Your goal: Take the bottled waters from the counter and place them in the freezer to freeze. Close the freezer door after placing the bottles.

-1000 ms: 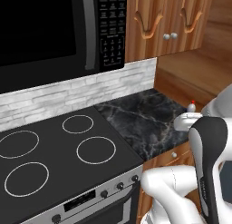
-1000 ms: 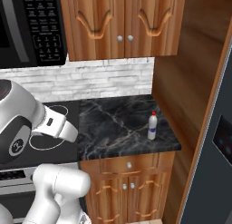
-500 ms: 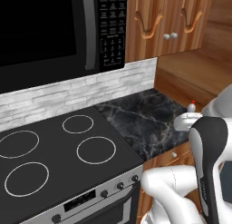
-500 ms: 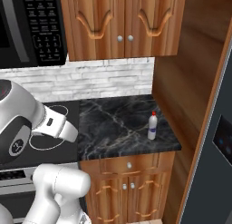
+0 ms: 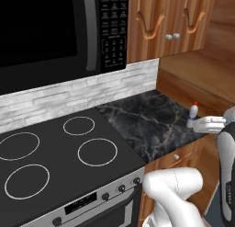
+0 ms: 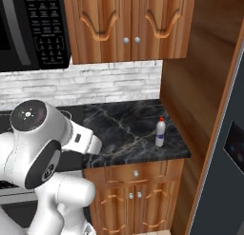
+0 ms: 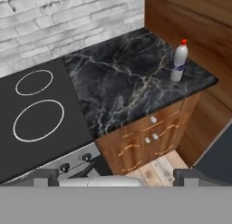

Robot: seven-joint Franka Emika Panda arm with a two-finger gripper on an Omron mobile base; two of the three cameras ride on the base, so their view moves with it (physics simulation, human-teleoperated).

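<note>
Small whitish clear-plastic bottle with red cap and bluish-purple label (image 6: 160,132) (image 5: 193,115) (image 7: 178,61) stands upright on the black marble surface with pale veins (image 6: 124,125) (image 5: 147,122) (image 7: 122,87), near its right-hand end and toward the front edge, close to the tall reddish-brown wooden side panel (image 6: 200,91) (image 7: 190,23) that walls off that end. It is the one bottle seen standing on the slab. Nothing touches it.

Surface sits on reddish-brown wooden base cabinets (image 6: 136,196) (image 7: 145,139) with small round metal knobs on one drawer and paired doors. Left of the slab, flush with it, a black glass stovetop with white rings (image 5: 59,152) (image 7: 36,109); control knobs run along the oven's grey front (image 5: 92,198).

Behind both runs a pale grey-white stacked-stone backsplash (image 5: 82,90) (image 6: 86,82) (image 7: 68,14). Above the stovetop hangs a black microwave with a button panel (image 5: 55,28) (image 6: 33,29); above the marble, wooden upper cabinets with carved arched doors and round knobs (image 6: 128,24) (image 5: 170,19).

At the far right of the right base view, the dark slate-blue front of the freezer (image 6: 228,158). Pale wood plank floor (image 7: 158,171) below the cabinets in the hand view.

Gripper (image 7: 116,175): jaws spread wide, holding nothing, high above and in front of the cabinets, well apart from the bottle.
</note>
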